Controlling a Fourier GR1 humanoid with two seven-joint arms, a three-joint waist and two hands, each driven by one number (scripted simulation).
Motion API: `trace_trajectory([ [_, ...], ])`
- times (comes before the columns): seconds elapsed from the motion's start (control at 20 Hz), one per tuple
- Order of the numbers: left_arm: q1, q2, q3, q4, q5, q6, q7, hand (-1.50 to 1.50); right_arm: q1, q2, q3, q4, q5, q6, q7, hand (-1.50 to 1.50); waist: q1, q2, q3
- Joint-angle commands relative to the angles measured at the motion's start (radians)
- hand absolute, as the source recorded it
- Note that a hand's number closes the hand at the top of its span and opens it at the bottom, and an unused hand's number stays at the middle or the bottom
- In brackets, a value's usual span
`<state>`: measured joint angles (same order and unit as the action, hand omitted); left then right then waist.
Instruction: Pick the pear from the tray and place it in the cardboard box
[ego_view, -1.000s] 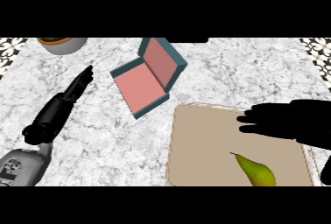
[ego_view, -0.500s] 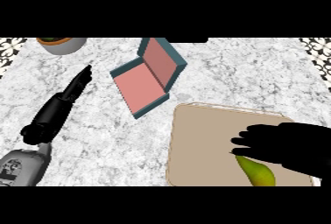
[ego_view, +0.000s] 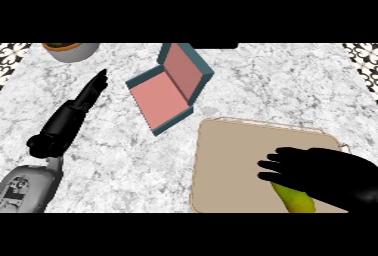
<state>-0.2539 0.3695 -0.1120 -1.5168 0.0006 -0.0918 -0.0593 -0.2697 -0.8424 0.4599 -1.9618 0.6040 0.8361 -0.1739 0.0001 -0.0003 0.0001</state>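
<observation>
A green-yellow pear lies on the beige tray at the lower right, its upper part hidden under my right hand. That black hand hovers over the pear with fingers slightly bent toward the left; whether it touches the fruit I cannot tell. The cardboard box, pink inside with teal outer walls, lies open on the counter at the upper middle. My left hand rests at the left with straight fingers pointing up and away, holding nothing.
A grey pot with a brown rim stands at the top left corner. Marble counter spreads between the left arm and the tray. Patterned floor shows at the top corners.
My right hand has moved down the tray toward the near edge and now covers the top of the pear. The left hand, box and tray have stayed still.
</observation>
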Motion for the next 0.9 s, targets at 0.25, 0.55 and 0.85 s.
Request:
trace_trajectory([
  [0.25,-0.009,-0.025,0.056,0.048,-0.028,-0.049,-0.034,0.0,0.065,0.047,0.035,0.031,0.216,-0.062,-0.075,-1.5,-0.004,0.001,0.0],
  [0.55,0.009,-0.029,0.08,-0.013,-0.038,-0.078,0.002,0.0,-0.001,0.202,0.057,0.104,0.302,-0.01,-0.019,-1.5,0.003,0.001,0.0],
  [0.85,-0.023,-0.056,0.101,0.037,-0.062,-0.093,-0.018,0.0,0.013,0.253,0.077,0.183,0.356,-0.005,-0.082,-1.5,0.001,0.001,0.0],
])
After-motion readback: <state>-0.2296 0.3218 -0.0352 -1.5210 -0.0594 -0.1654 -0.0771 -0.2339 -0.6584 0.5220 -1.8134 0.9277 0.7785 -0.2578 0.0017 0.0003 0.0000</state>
